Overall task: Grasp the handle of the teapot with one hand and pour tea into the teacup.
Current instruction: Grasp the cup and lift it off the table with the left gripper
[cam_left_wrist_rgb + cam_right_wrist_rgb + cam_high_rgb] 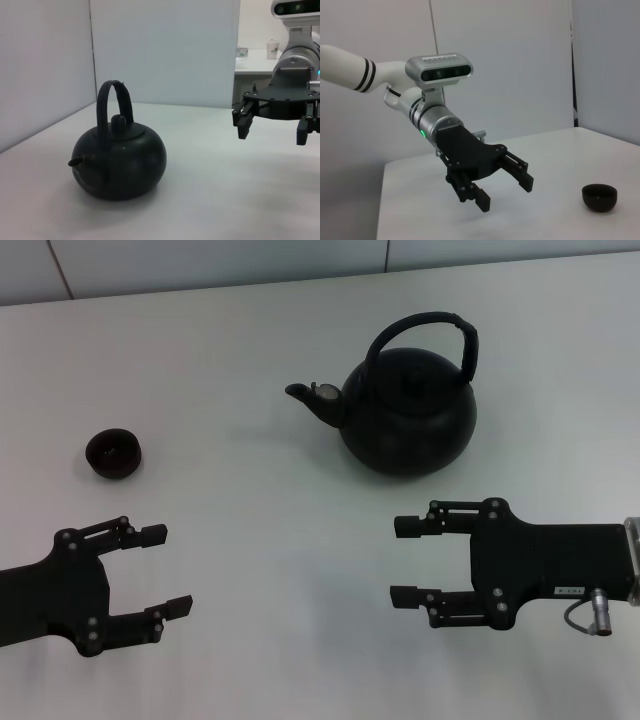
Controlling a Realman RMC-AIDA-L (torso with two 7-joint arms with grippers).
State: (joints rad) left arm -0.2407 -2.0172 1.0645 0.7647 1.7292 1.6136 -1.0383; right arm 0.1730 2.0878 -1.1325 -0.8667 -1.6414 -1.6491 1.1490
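The matte black teapot (408, 412) stands upright at the back right of the white table, its spout pointing left. Its arched handle (428, 328) rises over the lid. The teapot also shows in the left wrist view (119, 165), with the handle (114, 102) above it. The small dark teacup (113, 454) sits at the left; it also shows in the right wrist view (600, 197). My right gripper (405, 561) is open and empty, in front of the teapot. My left gripper (165, 570) is open and empty, in front of the teacup.
The white table (270, 510) runs back to a pale wall (200, 265). In the left wrist view, the right gripper (272, 125) hovers above the table to the side of the teapot. In the right wrist view, the left gripper (505, 192) hovers near the teacup.
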